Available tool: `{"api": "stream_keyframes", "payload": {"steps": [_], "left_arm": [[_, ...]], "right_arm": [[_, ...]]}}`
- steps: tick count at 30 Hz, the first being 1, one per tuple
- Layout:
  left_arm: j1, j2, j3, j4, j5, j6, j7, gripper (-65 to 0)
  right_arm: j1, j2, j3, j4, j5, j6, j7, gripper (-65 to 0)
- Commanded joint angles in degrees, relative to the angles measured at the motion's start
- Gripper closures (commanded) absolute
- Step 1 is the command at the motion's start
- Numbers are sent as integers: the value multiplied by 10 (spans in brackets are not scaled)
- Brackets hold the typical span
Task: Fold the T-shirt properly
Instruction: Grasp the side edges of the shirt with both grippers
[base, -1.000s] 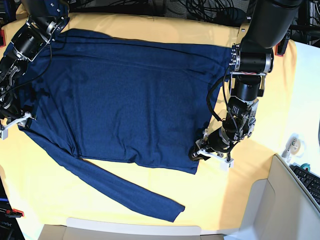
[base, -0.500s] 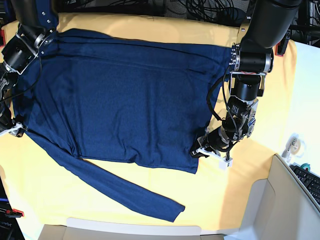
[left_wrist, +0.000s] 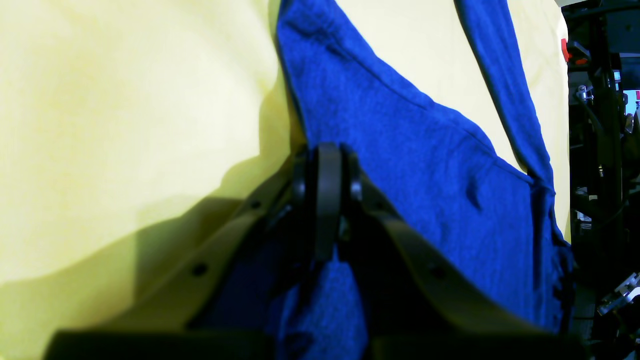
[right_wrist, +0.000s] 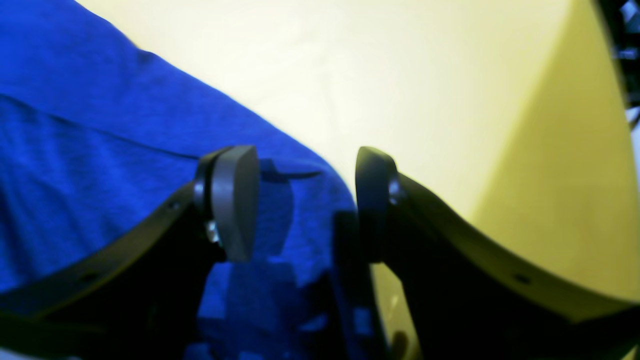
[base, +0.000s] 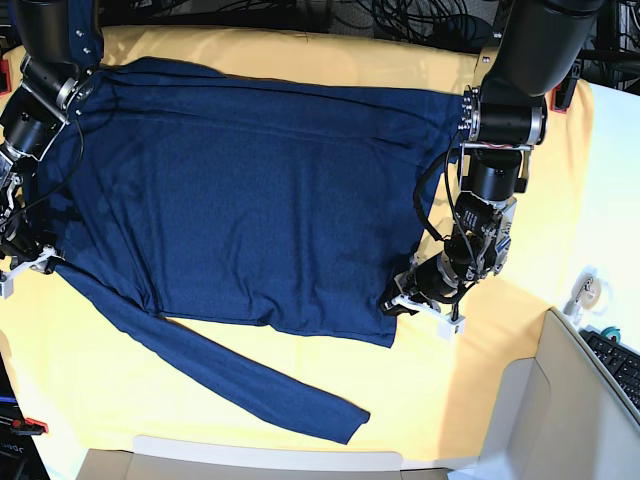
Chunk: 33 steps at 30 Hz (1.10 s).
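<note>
- Cloth, big and yellow-orange (base: 90, 380), covers the table under everything else.
- The large plain dark navy-blue long-sleeved T-shirt (base: 250, 200) of thin knit fabric lies spread flat on that cloth, filling most of the base view; one long sleeve (base: 240, 385) runs out diagonally across the yellow toward the near edge.
- The black left arm (base: 500, 110) reaches down on the right of the base view to the shirt's lower corner.
- The black right arm (base: 35, 100) comes down on the left of that view to the shirt's left edge.
- The left gripper (left_wrist: 327, 220) has its jaws pressed together, pinching the shirt's corner, blue fabric bunched between them.
- The right gripper (right_wrist: 305, 200) stands with its jaws spread, straddling the shirt's edge where blue meets yellow; nothing is pinched.
</note>
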Motion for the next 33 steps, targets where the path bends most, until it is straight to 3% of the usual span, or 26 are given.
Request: {"api": "stream_keyframes", "payload": {"steps": [1,7,23,33], "left_arm": [[-6,2,2,1,2,3,21,0],[-5,3,2,1,2,3,21,0],[5,3,2,1,2,4,21,0],[5,3,2,1,2,4,21,0]], "right_arm": [[17,14,-1,10,-2,1,18,-307],[23,13,-1,8,-38,1,19,-307],[19,0,-3,-55,-40,1,53,-306],[15,14,0,-50,-39,0,53,-304]]}}
